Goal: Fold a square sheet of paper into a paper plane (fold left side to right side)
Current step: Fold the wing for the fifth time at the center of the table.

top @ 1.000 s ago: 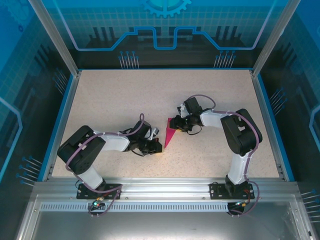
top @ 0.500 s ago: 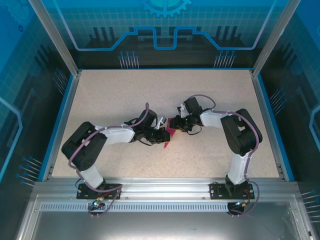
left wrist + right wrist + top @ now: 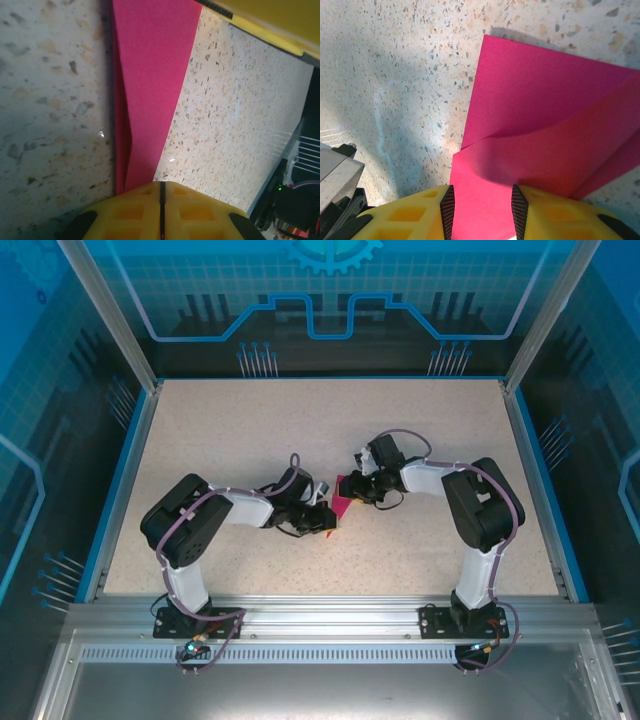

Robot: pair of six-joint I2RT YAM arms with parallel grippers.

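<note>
The magenta-pink sheet of paper (image 3: 343,505) lies folded into a narrow pointed shape on the speckled table, between the two grippers. My left gripper (image 3: 325,520) sits at its near pointed end. In the left wrist view its yellow fingers (image 3: 130,215) are shut, with the paper (image 3: 150,75) running under their tips. My right gripper (image 3: 352,487) is at the wide far end. Its jaws stand open, and the layered paper (image 3: 545,100) spans the gap between the two ribbed pads (image 3: 447,210). Whether either gripper presses on the paper I cannot tell.
A yellow finger of the right gripper (image 3: 270,20) crosses the top right of the left wrist view. Blue rails (image 3: 125,480) border the table on the left and right, and an aluminium beam (image 3: 330,615) runs along the near edge.
The left arm has swung right and away from the near edge. Its gripper now sits at the paper's near point. The right arm has not moved.
</note>
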